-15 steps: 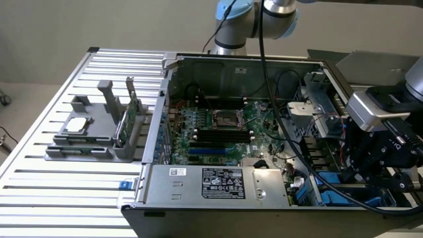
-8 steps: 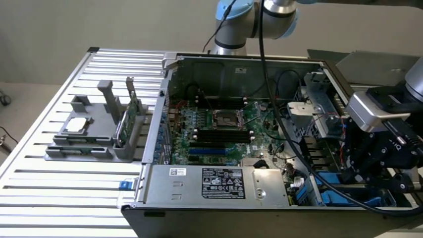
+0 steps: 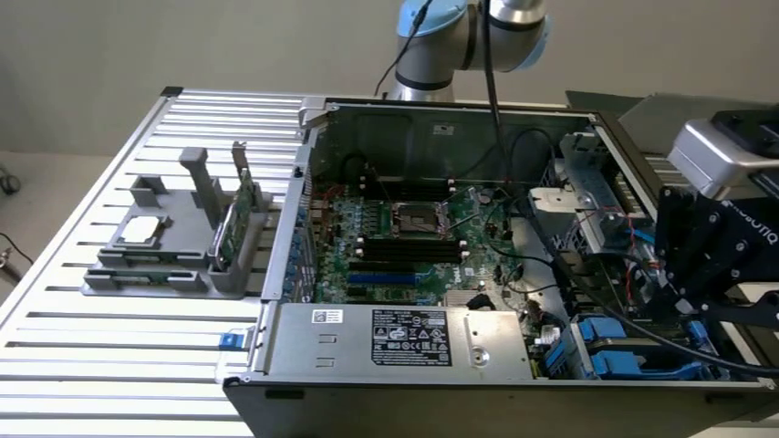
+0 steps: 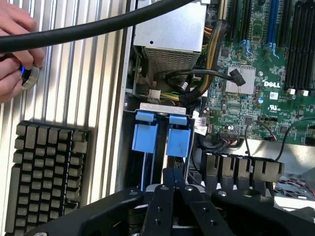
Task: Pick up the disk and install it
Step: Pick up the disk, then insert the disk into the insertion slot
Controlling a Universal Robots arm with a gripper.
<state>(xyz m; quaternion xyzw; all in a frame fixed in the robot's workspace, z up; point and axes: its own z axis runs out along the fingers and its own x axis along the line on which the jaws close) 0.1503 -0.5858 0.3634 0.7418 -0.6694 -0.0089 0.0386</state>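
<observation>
A: What could have gone wrong there?

B: The gripper (image 4: 172,183) was clenched on nothing, fingertips together, right over the bay. The disk (image 4: 177,142) seemed to sit in that bay. I saw 2 blue rail ends, but the metal body was hidden. An off-centre push could have tilted it or left it half seated.

A: Anything else?

B: A thick black cable (image 4: 98,27) crossed the wrist view and could have snagged on the case (image 3: 365,406). Loose wires (image 4: 197,81) lay just beside the bay. A hand (image 4: 15,44) was over the surface (image 3: 134,365), holding a small blue-lit thing. An arm swing that way would have been a hazard.

A: And the surface, the room?

B: Slatted metal, carrying the open case, a grey fixture (image 3: 171,260) at the exterior view's left, and a keyboard (image 4: 47,179). Behind it stood a plain pale wall (image 3: 182,41).
</observation>
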